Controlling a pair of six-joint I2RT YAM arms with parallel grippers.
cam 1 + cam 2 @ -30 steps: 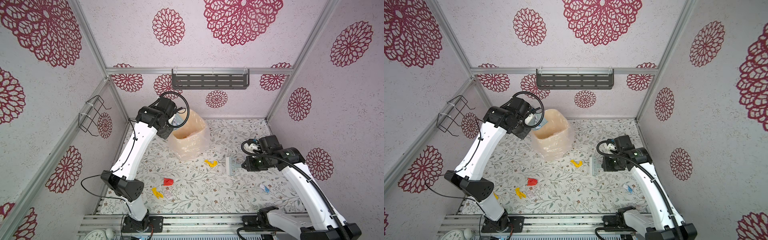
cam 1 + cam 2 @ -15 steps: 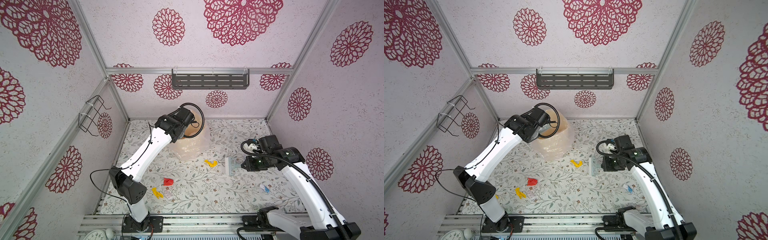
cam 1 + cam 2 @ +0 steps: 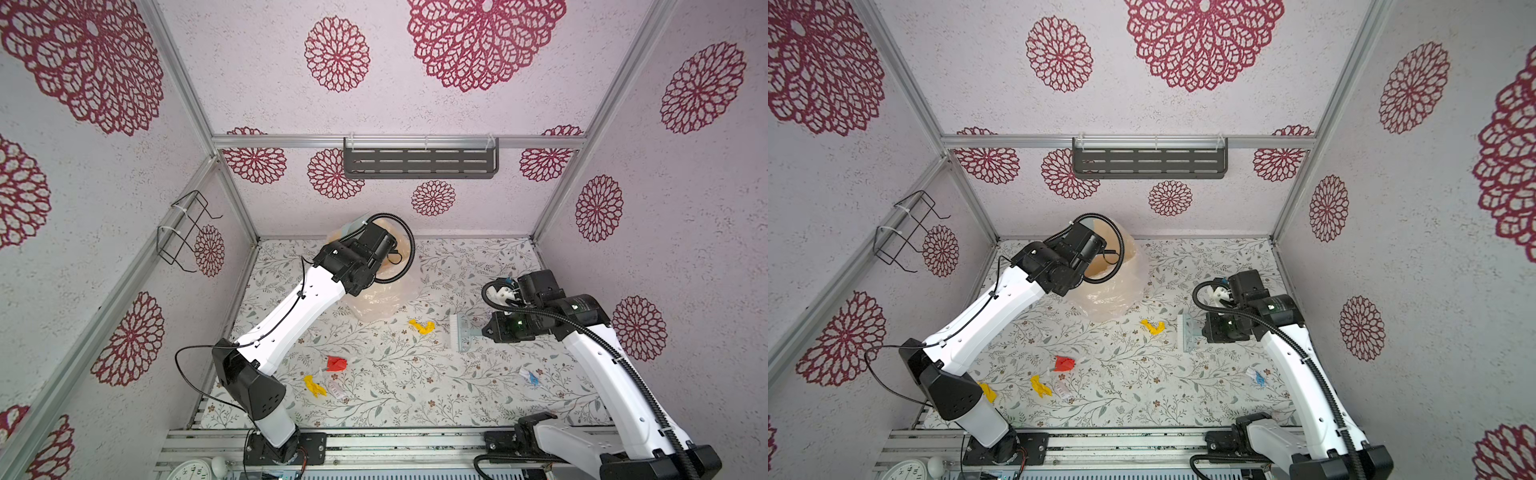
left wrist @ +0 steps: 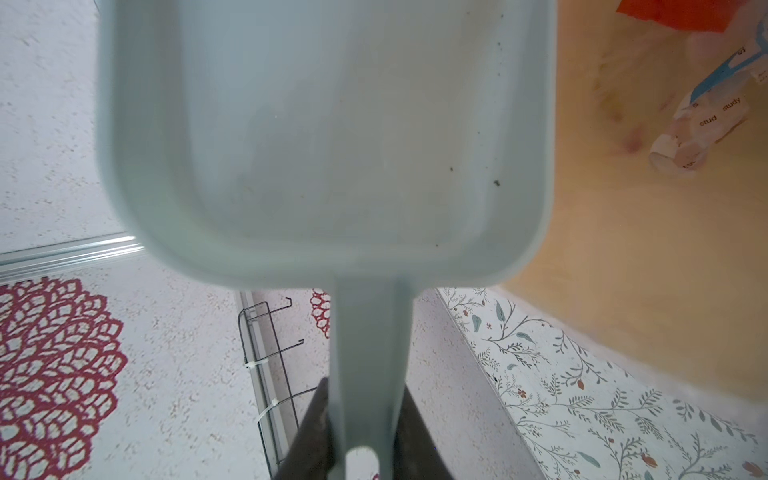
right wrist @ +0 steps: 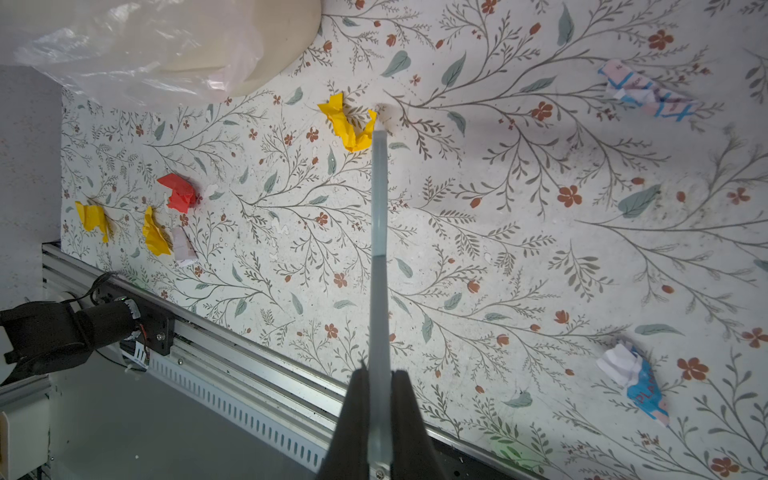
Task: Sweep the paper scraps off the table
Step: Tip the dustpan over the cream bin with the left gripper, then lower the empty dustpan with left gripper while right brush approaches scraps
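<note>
A bag-lined bin (image 3: 382,299) is standing at the back of the counter (image 3: 415,399), left of centre. The dustpan (image 4: 324,124) in the left hand (image 4: 365,382) is hanging above its back edge, and some paper scraps (image 4: 698,120) are lying inside it. The brush (image 3: 459,332) in the right hand (image 5: 376,370) is being held right of centre, with one scrap (image 3: 422,326) lying just to its left. A cluster of scraps (image 3: 328,374) is lying near the front left, and a lone scrap (image 3: 528,375) is lying at the front right, beside the right arm (image 3: 615,374).
</note>
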